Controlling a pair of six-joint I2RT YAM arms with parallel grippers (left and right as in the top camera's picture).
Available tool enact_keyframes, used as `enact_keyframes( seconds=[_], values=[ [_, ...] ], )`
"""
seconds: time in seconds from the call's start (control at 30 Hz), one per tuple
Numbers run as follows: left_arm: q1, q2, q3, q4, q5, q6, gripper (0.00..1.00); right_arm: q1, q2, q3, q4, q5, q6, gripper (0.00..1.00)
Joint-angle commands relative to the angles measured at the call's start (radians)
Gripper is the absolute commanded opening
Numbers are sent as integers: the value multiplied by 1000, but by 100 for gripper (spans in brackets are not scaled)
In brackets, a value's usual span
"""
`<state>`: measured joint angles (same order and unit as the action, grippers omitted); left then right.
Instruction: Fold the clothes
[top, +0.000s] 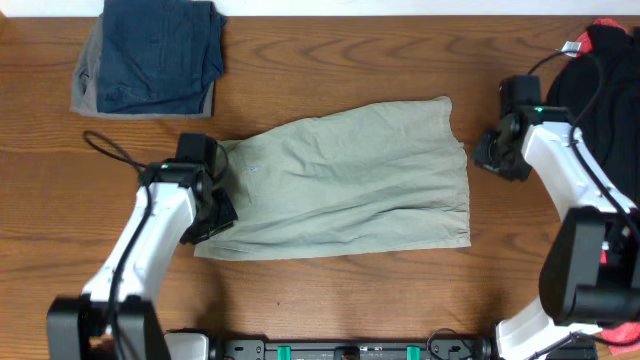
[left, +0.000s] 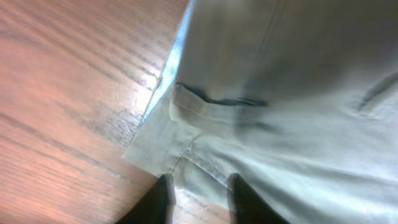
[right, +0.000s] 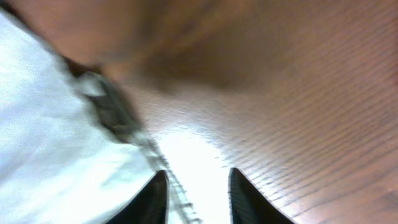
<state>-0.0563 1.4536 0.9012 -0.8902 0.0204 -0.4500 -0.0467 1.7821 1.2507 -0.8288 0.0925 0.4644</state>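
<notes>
Got khaki shorts (top: 340, 185) spread flat on table (top: 330, 60).
Seeing left gripper (left: 199, 182) and right gripper (right: 198, 175) parted, holding nothing.

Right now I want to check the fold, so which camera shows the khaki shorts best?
Overhead: the khaki shorts show nearly their whole outline. The left wrist view shows only one corner and seams, close up; the right wrist view shows just a blurred pale edge.
</notes>
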Motion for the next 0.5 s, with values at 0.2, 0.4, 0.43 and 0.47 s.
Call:
enact_keyframes(
  seconds=[0.2,0.4,0.43,0.47],
  values=[
    [10,-10,21,32,21,8,99,-2,-29,5,18,-284,-111,61],
    [46,89,21,71,113,93,100,1,-28,-6,25,-284,-147,72],
    [50,106,21,85,142,118,100,1,-28,-6,29,-283,-148,72],
    [51,124,21,101,161,129,100,1,-28,-6,35,-282,-148,73]
  ],
)
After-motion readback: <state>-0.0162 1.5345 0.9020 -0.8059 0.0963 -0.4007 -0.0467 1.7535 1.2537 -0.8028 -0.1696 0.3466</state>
